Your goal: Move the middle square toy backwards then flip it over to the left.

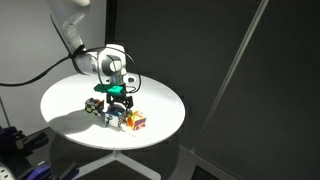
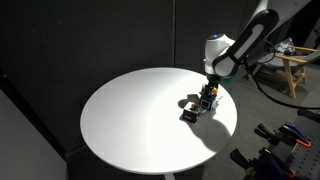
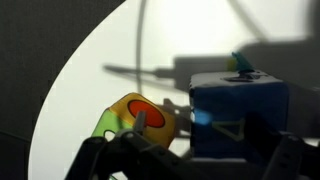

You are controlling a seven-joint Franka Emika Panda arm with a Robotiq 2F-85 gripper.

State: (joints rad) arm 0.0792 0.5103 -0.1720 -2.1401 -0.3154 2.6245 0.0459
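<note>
Three small cubes stand in a row on the round white table (image 1: 60,100). The middle square toy (image 1: 113,116) is light blue and white; in the wrist view (image 3: 240,105) it fills the right half as a blue face with a pale yellow-green mark. My gripper (image 1: 119,93) hangs just over it, also seen in an exterior view (image 2: 208,90). In the wrist view my gripper (image 3: 215,138) has its fingers above the cubes. The jaws look open. The orange, yellow and red cube (image 3: 140,118) sits beside it.
A dark green, black and white cube (image 1: 93,105) is at one end of the row and the orange cube (image 1: 135,122) at the other. The row lies near the table's edge (image 2: 225,125). Dark curtains surround the table. A wooden chair (image 2: 293,70) is off to the side.
</note>
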